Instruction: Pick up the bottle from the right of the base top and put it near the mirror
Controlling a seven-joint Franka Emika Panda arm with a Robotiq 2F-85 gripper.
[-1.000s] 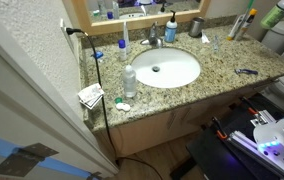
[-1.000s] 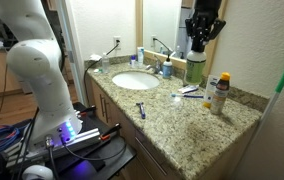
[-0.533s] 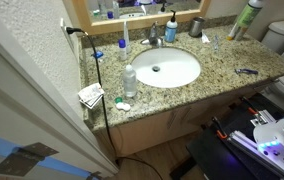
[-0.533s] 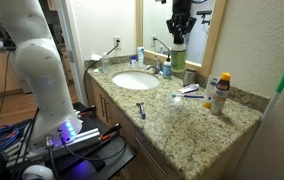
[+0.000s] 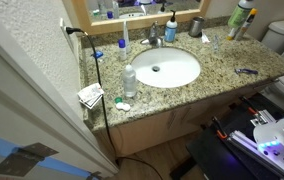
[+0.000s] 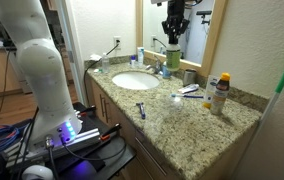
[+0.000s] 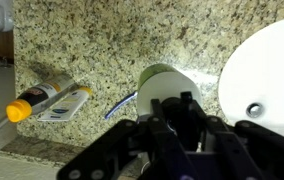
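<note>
The bottle [image 6: 172,56] is hanging straight down from the gripper [image 6: 174,36], upright, with its paler top going up between the two black fingers. The gripper is clamping it by that top, so the hand is grasping the bottle. In the wrist view the bottle's [image 7: 164,82] round pale top is showing just ahead of the dark fingers [image 7: 187,112], which are pressing in on it from both sides. In an exterior view the bottle [image 5: 243,12] is appearing only as a small green shape at the top edge, and the gripper itself is not showing there.

Directly beneath the gripper the base top [image 6: 182,120] is spreading out. The bottle's foot is hanging well above the granite. Right behind the gripper the mirror [image 6: 154,20] is rising from the back of the counter. Just beside the gripper, on the sink side, the faucet [image 6: 159,44] is standing, and below and beyond it the white sink [image 6: 132,81] is sitting in the stone.

On the gripper's other side, well apart from it, an orange-capped bottle [image 6: 220,92] is standing on the counter. In the wrist view the base top [image 7: 102,40] is filling most of the picture, the sink [image 7: 272,60] is curving in at one side of the fingers, and a blue toothbrush [image 7: 122,100] is lying near the bottle on the opposite side.
</note>
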